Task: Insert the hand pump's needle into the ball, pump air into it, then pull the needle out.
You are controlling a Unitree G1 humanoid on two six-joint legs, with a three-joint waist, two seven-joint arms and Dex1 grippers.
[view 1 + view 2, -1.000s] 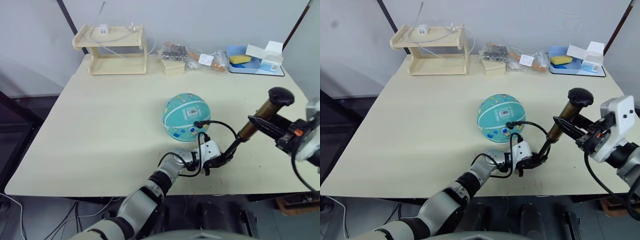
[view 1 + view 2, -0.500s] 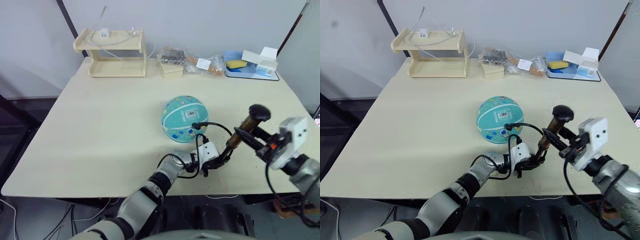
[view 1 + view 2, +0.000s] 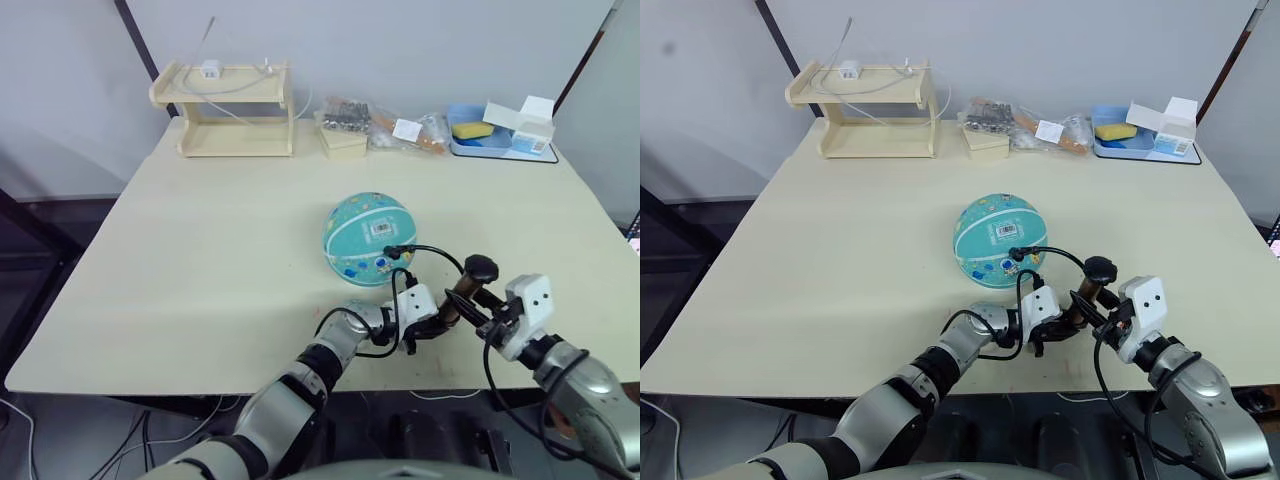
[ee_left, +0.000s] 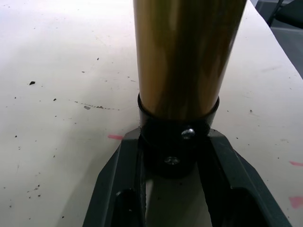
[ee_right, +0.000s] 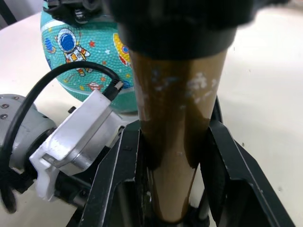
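You've got wide open table on the left and centre, so approach from there is free. The ball sits mid-table; hose loops off its near right side to the hand pump, blocking that gap. Back edge is crowded: wooden rack, bags, blue tray. Near right corner's tight w/ both grippers.

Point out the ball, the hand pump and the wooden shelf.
ball (image 3: 369, 238): left eye view, white label patch.
hand pump (image 4: 187, 52): left wrist view, brass barrel.
wooden shelf (image 3: 222, 84): left eye view, top board.
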